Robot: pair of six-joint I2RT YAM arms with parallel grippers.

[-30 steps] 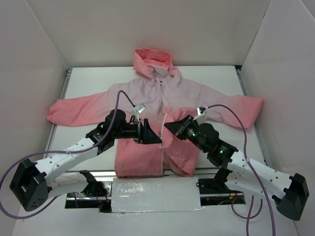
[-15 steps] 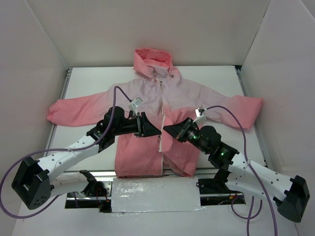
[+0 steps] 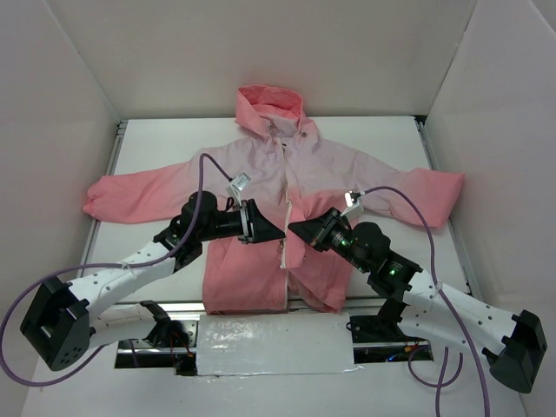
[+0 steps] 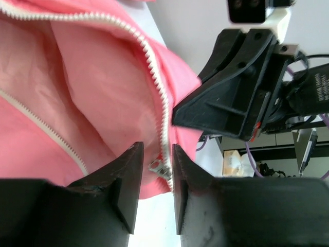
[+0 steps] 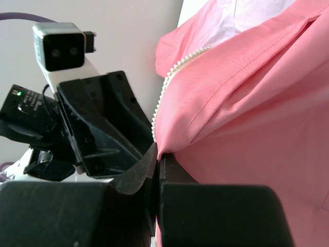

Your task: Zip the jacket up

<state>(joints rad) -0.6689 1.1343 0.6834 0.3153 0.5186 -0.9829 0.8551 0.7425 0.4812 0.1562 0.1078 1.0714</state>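
L gripper [image 4: 156, 152] part-spread astride zip pull [image 4: 159, 169]; R gripper [image 5: 157, 155] tight on jacket [image 5: 247, 103] edge

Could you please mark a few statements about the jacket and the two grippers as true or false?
1. The jacket lies spread on the table with its hood at the far end. True.
2. The right gripper is open and clear of the jacket. False: it is shut on the jacket's front edge.
3. The zipper slider sits between the left gripper's fingers. True.
4. The jacket is zipped up to the collar. False: the lower front is open, with the rows of zipper teeth apart.
5. The left gripper is fully shut. False: its jaws show a gap, with the slider in it.
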